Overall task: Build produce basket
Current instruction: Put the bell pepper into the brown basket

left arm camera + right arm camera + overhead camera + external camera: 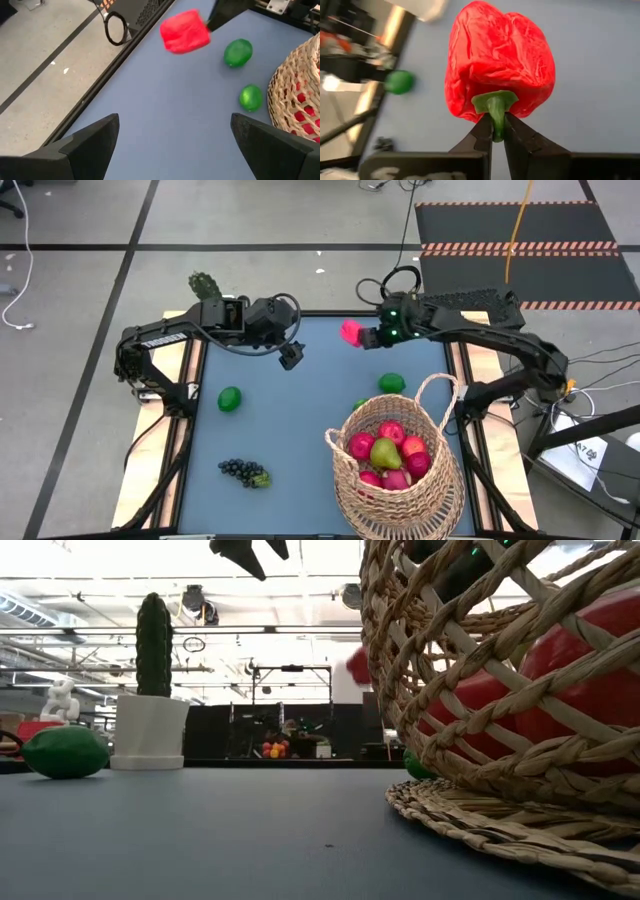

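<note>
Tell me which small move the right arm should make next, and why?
Probably carry the red wrinkled toy pepper toward the round woven wicker basket. The right pincer is shut on its green stem, holding it above the blue table, away from the basket.

Glossy, wrinkled red pepper [500, 62]; rough woven wicker basket [400, 500]; matt smooth blue table [290, 430]; smooth limes [238, 52].

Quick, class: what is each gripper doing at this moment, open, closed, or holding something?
Left gripper: open, holding nothing, above the table.
Right gripper: shut on the green stem of a red pepper, lifted clear of the table.
</note>
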